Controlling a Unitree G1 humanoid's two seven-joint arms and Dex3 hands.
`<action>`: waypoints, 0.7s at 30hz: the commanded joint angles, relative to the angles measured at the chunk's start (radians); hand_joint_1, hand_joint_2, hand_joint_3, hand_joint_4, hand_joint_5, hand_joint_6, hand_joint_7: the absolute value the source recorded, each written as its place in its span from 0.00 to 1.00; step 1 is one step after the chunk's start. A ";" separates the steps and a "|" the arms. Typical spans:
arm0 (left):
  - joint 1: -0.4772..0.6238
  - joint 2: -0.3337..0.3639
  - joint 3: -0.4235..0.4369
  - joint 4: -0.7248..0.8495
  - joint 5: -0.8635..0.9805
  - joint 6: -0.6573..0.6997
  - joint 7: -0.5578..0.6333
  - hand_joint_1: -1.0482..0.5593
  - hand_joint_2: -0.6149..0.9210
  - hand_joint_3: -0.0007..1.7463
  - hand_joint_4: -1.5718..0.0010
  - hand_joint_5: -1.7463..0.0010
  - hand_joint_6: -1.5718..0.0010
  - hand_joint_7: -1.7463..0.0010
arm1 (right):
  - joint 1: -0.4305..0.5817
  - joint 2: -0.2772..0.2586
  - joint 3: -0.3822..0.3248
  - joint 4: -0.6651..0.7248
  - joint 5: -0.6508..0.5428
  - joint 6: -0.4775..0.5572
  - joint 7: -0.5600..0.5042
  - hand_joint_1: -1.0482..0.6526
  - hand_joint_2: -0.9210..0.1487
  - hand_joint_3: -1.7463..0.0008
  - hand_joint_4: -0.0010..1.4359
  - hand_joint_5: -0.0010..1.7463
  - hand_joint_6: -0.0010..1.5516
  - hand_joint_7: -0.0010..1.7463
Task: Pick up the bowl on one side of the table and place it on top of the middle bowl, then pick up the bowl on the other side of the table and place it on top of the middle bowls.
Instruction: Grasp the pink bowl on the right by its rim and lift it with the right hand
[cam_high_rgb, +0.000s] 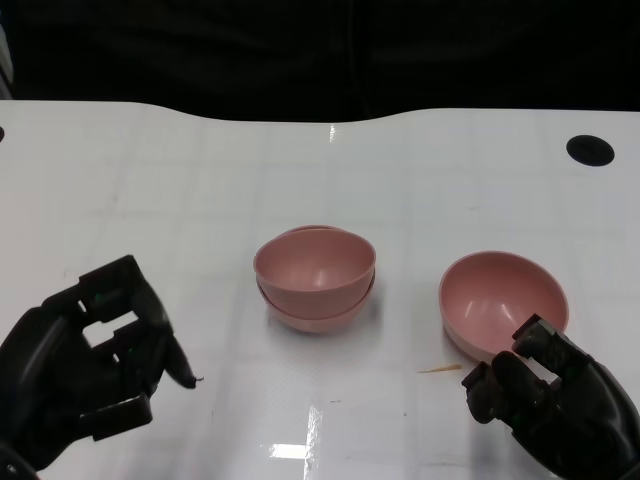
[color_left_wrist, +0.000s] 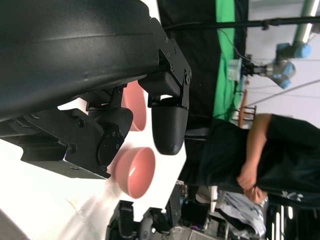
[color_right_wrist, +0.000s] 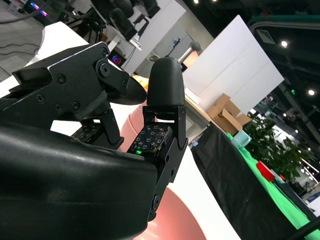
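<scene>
All 3 bowls are plain pink: the stacked bowls (cam_high_rgb: 315, 275) (2 of them) and the side bowl (cam_high_rgb: 503, 300), on a glossy white table (cam_high_rgb: 150, 200).

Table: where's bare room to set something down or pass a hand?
Bare: the wide strip between the stacked bowls and the far table edge, and the patch between the left hand and the stack. Crowded: the right hand at the single bowl, narrow gap to the stack.

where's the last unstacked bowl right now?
In the head view the single pink bowl sits on the table's right side, to the right of the two stacked bowls in the middle, with the right hand at its near rim.
</scene>
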 joint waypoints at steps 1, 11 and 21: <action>0.015 0.016 0.019 -0.008 -0.006 0.052 0.001 0.84 0.93 0.82 0.36 0.00 0.47 0.00 | -0.005 -0.016 -0.010 0.014 0.002 -0.010 0.023 0.55 0.23 0.52 0.58 0.94 0.60 0.66; 0.035 0.004 0.043 -0.008 0.007 0.115 0.009 0.83 0.98 0.78 0.36 0.00 0.50 0.00 | 0.052 0.039 0.086 -0.034 -0.348 -0.504 -0.050 0.58 0.30 0.49 0.63 0.91 0.57 0.73; 0.060 -0.022 0.048 -0.051 0.009 0.137 0.034 0.84 1.00 0.79 0.36 0.00 0.51 0.00 | 0.042 -0.009 0.094 0.050 -0.859 -1.112 -0.312 0.37 0.02 0.87 0.62 0.29 0.67 0.04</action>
